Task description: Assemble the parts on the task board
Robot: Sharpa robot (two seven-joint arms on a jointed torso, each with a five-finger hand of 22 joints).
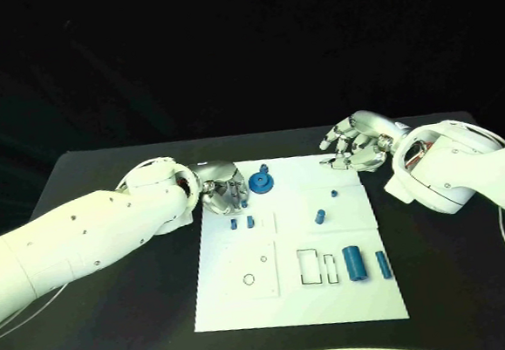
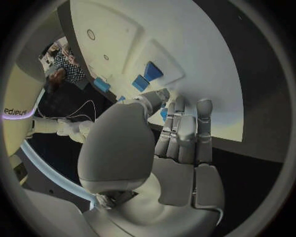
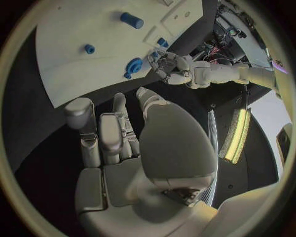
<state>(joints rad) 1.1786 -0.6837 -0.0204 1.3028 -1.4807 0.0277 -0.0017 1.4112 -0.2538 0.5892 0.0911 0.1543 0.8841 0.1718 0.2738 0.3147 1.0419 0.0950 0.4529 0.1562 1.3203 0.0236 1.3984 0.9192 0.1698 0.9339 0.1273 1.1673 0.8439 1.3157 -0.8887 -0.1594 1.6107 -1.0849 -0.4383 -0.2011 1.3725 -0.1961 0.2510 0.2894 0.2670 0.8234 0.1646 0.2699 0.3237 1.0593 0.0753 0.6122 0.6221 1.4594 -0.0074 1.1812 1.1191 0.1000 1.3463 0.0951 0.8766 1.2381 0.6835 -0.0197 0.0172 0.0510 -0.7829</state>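
Observation:
The white task board (image 1: 299, 305) lies mid-table. A blue gear-like part (image 1: 262, 181) (image 3: 133, 65) stands near its far edge, two small blue pegs (image 1: 242, 223) (image 2: 148, 75) sit in a recess, and another peg (image 1: 319, 216) is further right. Two blue cylinders (image 1: 367, 262) lie near the right edge. My left hand (image 1: 220, 188) (image 2: 175, 133) hovers over the board's far left corner, beside the gear. A bit of blue (image 2: 164, 114) shows between its thumb and fingers; whether it is held I cannot tell. My right hand (image 1: 357, 144) (image 3: 117, 143) is off the far right corner, fingers apart, holding nothing.
Black table (image 1: 122, 334) surrounds the board on all sides. Outlined slots (image 1: 313, 268) and round holes (image 1: 249, 279) mark the board's near half.

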